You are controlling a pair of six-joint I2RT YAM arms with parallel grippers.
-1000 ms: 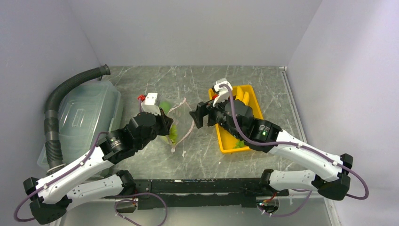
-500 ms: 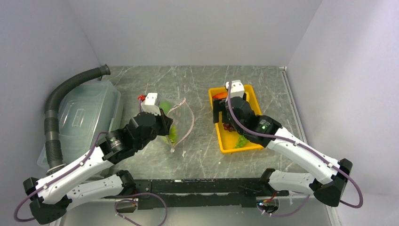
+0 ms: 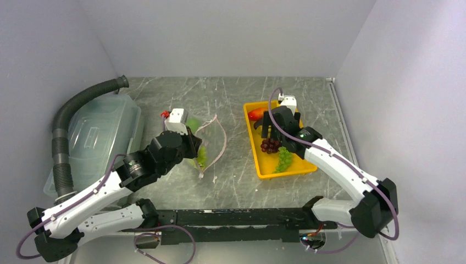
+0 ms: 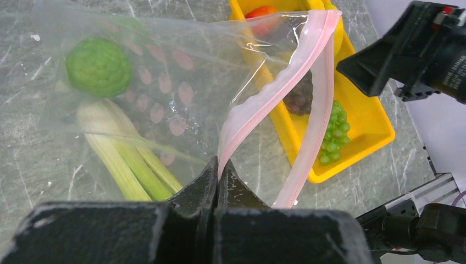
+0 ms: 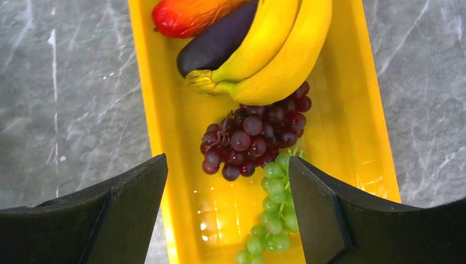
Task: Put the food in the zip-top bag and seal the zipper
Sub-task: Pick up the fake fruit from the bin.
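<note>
Left tool (image 4: 218, 168) clenched on zipper (image 4: 264, 93) of zip-top bag (image 4: 165, 71); green round fruit (image 4: 99, 66) and leek (image 4: 126, 159) inside. Right tool (image 5: 226, 165) released, jaws wide, over dark grapes (image 5: 253, 137) in yellow tray (image 5: 351, 110). From the grapes, bananas (image 5: 275, 49), eggplant (image 5: 220, 41), red-orange fruit (image 5: 187, 15) at 12 o'clock, green grapes (image 5: 275, 214) at 6. Bag at 9 o'clock of tray on worktop (image 3: 231, 99).

A yellow tray (image 3: 297, 166) lies on the grey marbled bench (image 3: 236, 93), with a translucent lidded bin (image 3: 99, 137) well left of the tray and a dark ribbed hose (image 3: 60, 148) curving farther left.
</note>
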